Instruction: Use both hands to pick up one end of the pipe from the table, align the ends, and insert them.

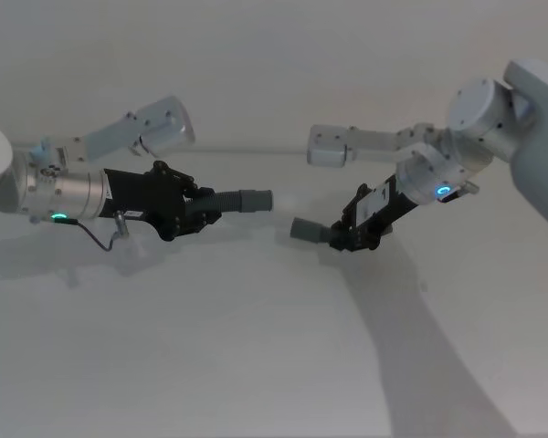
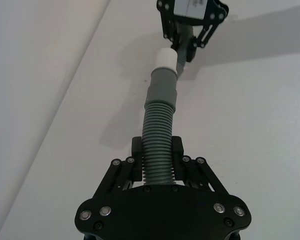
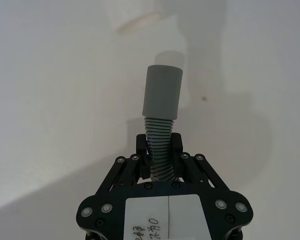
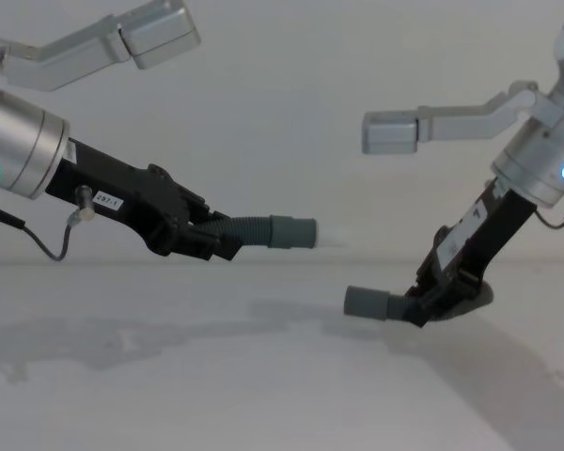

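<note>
Pipe [image 4: 263, 230]: dark corrugated, smooth grey cuff.

Black angular grippers [image 1: 205, 208] [image 1: 345, 239], silver wrists with cyan glowing rings, pale grey arm links.

You've got matt dark-grey ribbed plastic hose pieces [image 4: 247, 228] w/ smooth lighter-grey cuffs [image 4: 292, 232], one w/ a whitish tip [image 2: 166, 59], black matt plastic-looking grippers [image 1: 196, 206] on brushed-metal wrists [image 4: 19, 144], over a white matt table [image 1: 256, 365].
</note>
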